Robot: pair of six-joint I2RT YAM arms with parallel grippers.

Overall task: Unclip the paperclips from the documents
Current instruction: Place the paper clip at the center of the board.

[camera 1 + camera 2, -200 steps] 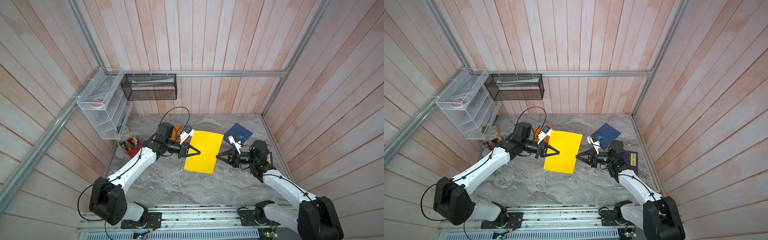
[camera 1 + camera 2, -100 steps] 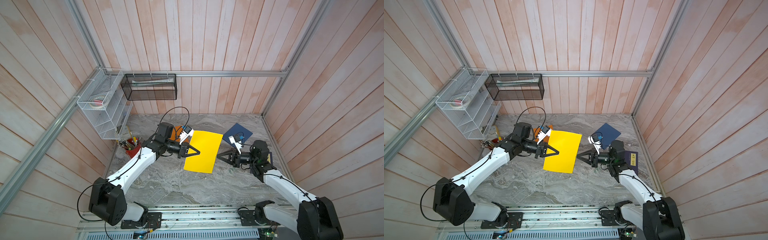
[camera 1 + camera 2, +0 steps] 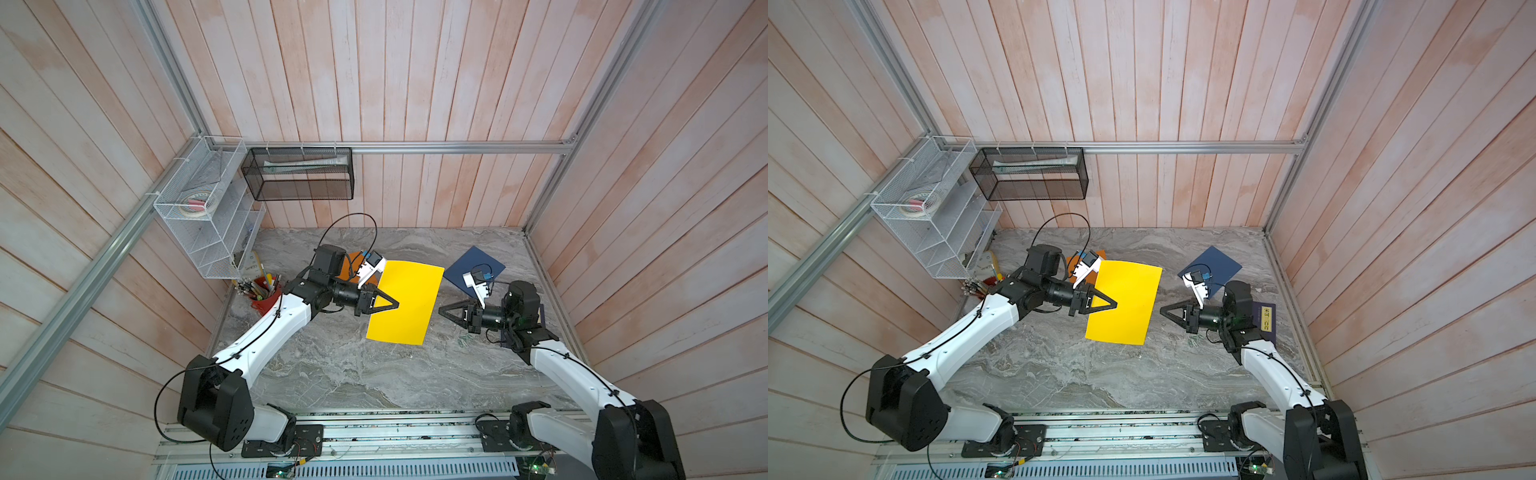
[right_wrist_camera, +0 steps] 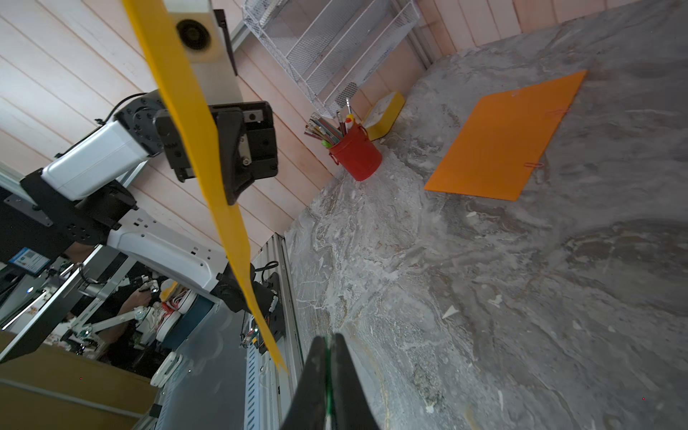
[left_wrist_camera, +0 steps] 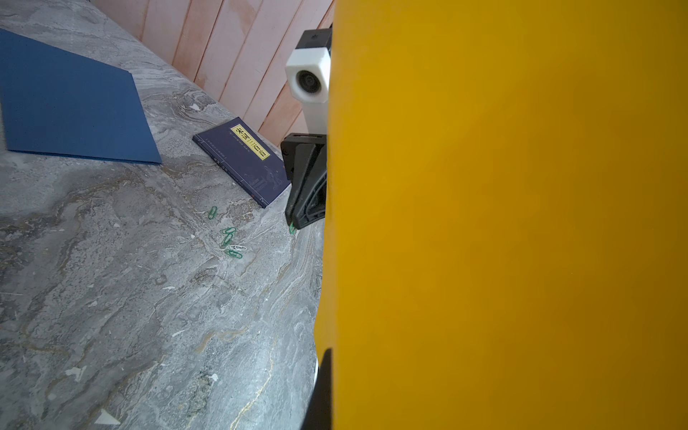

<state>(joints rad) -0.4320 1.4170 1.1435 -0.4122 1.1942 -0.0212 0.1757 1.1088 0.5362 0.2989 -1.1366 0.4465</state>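
Little has shifted in the last second: we see both arms parked where they were, with at most a slight drawing back on the right. Our left gripper [image 3: 395, 305] is pinching the near edge of the yellow sheet [image 3: 409, 303] and holds it off the marble tabletop [image 3: 353, 374], tilted. Our right gripper [image 3: 441, 309] sits just beside the sheet's opposite edge, apart from it, its jaws pressed together on a green paperclip [image 4: 327, 372] that shows as a thin green line between them. We judge the clip already off this document, so the step in hand is disposal. The next move calls for carrying it down to the loose paperclips [image 5: 232, 242] lying near the navy book [image 5: 242, 160] and spreading the jaws there. We can see no other clip on the yellow sheet, though much of it is hidden. The orange sheet [image 4: 502, 141] lies flat by the red pen cup [image 4: 357, 156] with pink paperclips [image 4: 534, 165] on its edge, so work remains there. On the dark blue sheet [image 5: 70, 100], we cannot tell. For room, the front half of the tabletop is bare and suits laying the yellow sheet down. The right arm has the book and the side wall close behind it, and the orange sheet lies partly under the left wrist in both top views.
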